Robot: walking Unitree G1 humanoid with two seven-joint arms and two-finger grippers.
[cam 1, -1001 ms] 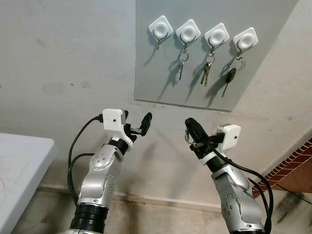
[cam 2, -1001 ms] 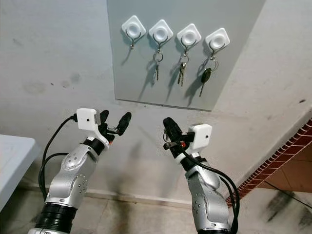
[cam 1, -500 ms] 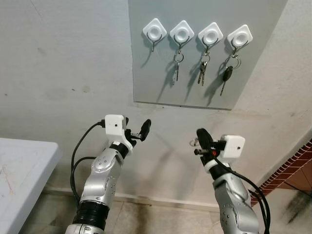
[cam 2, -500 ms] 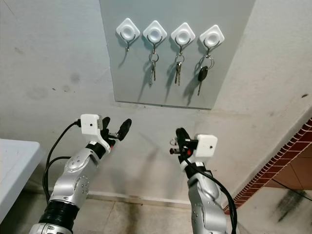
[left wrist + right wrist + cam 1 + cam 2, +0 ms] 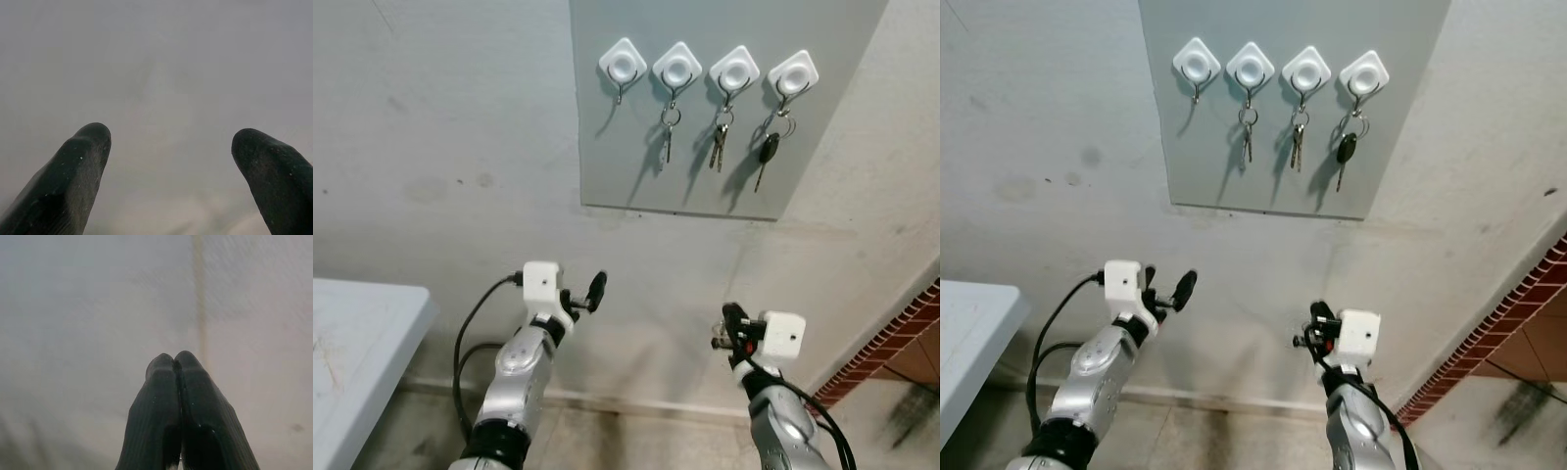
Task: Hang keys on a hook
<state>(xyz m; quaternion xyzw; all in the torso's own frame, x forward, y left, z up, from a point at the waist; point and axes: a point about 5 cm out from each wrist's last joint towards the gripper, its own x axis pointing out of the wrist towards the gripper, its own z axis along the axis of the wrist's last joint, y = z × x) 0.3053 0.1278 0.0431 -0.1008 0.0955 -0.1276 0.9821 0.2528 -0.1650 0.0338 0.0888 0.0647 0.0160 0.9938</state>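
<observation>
A grey board (image 5: 607, 147) on the wall carries a row of white hooks. The leftmost hook (image 5: 623, 67) is bare. Keys hang from the other three: a single key (image 5: 668, 137), a small bunch (image 5: 719, 145) and a black-headed key (image 5: 766, 157). My right gripper (image 5: 730, 313) is far below the board, shut, its fingers (image 5: 161, 396) pressed together, with a small metal key ring (image 5: 716, 343) poking out beside them. My left gripper (image 5: 584, 292) is at the same low height, open and holding nothing, its fingertips (image 5: 90, 142) wide apart facing bare wall.
A white table (image 5: 352, 333) stands at the lower left, beside my left arm. A red brick edge (image 5: 901, 328) runs along the lower right. Plain plastered wall lies between the grippers and the board, and tiled floor (image 5: 607, 441) below.
Both arms have dropped lower and away from the board. The right gripper stays shut and the left stays open. The camera tilted a little early on.
</observation>
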